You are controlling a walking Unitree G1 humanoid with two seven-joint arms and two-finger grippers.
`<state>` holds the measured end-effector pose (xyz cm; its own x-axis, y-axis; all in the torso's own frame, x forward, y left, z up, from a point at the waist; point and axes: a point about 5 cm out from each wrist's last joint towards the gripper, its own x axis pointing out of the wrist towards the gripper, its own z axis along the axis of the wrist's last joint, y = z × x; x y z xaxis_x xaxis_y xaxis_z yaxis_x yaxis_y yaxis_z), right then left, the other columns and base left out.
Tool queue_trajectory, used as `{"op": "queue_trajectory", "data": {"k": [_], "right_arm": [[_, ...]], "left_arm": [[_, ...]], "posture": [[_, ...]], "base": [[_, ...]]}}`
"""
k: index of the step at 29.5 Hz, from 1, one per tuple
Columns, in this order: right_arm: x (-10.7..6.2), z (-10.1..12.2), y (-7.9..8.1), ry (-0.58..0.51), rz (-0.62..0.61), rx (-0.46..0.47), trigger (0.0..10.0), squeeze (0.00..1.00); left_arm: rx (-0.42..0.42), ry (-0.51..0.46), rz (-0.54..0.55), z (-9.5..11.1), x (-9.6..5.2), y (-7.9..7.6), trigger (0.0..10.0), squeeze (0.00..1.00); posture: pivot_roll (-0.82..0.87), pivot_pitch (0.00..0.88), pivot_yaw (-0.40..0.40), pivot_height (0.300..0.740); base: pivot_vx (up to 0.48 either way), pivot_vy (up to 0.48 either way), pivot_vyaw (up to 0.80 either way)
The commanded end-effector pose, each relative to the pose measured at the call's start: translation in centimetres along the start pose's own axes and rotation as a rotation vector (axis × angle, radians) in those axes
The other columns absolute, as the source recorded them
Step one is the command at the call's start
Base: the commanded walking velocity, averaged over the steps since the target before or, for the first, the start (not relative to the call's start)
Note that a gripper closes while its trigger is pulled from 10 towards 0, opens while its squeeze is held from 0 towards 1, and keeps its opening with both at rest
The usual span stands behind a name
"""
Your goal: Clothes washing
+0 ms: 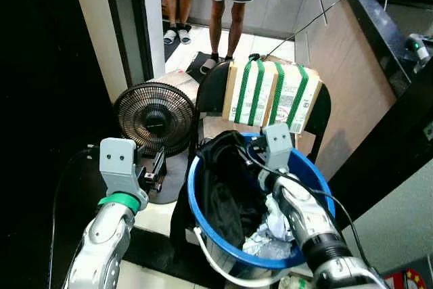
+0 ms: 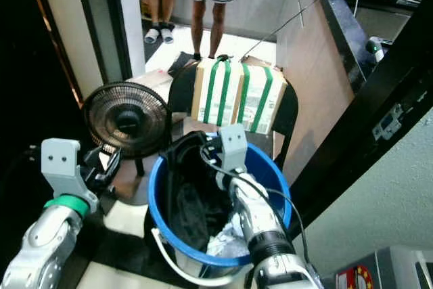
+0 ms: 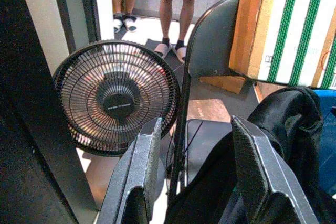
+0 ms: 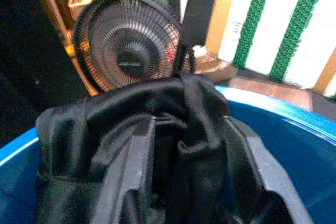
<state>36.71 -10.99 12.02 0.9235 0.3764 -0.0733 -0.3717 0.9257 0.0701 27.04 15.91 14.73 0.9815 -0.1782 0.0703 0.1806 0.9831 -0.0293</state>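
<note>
**Two grippers at the bucket, black garment about to be lifted**

Two arms are up. The right gripper [image 4: 184, 156] reaches into the blue bucket [image 1: 203, 225]; its fingers stand apart on either side of a raised fold of the black garment [image 4: 157, 103], which bunches over the rim at about 10 o'clock of the bucket. Whether the fingers already pinch the cloth, I cannot tell; they look open around it. A white garment [image 1: 270, 231] lies lower in the bucket, toward 5 o'clock.

The left gripper [image 3: 194, 177] hovers outside the bucket at its 9 o'clock, fingers wide apart, holding nothing.

Step, as judged: taking laundry out of the bucket for washing, at an early stage, since both garments are in it. Next move calls for closing on the fold and lifting straight up so the cloth clears the rim.

Surroundings: a fan [image 1: 154, 118] stands on the floor at 10 o'clock of the bucket. A black chair [image 3: 210, 40] at 12 o'clock carries a green-striped cardboard box [image 1: 270, 96]. Two people's legs [image 1: 226, 5] stand beyond in the doorway.

Obstacles: the chair and the fan crowd the left arm. A cable [image 1: 254, 164] runs along the right arm and could snag the cloth.
</note>
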Motion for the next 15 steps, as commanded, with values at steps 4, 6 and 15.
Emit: {"op": "queue_trajectory", "data": {"k": [4, 6, 15], "right_arm": [[0.9, 0.2, 0.1, 0.03, -0.012, 0.032, 10.0, 1.0], [1.6, 0.8, 1.0, 0.04, 0.024, 0.02, 10.0, 1.0], [2.4, 0.8, 2.1, 0.086, 0.037, 0.013, 10.0, 1.0]], "left_arm": [[-0.002, 0.05, -0.013, -0.5, -1.3, 0.0, 10.0, 0.0], [-0.006, 0.063, -0.022, -0.5, -2.1, 0.1, 10.0, 0.0], [-0.025, 0.082, -0.06, -0.3, -3.0, -0.2, 10.0, 0.0]], "posture": [[0.12, 0.155, 0.005, 0.74], [0.13, 0.166, 0.006, 0.74], [0.15, 0.217, 0.01, 0.74]], "base": [[0.0, 0.0, 0.0], [0.0, 0.0, 0.0], [0.0, 0.0, 0.0]]}}
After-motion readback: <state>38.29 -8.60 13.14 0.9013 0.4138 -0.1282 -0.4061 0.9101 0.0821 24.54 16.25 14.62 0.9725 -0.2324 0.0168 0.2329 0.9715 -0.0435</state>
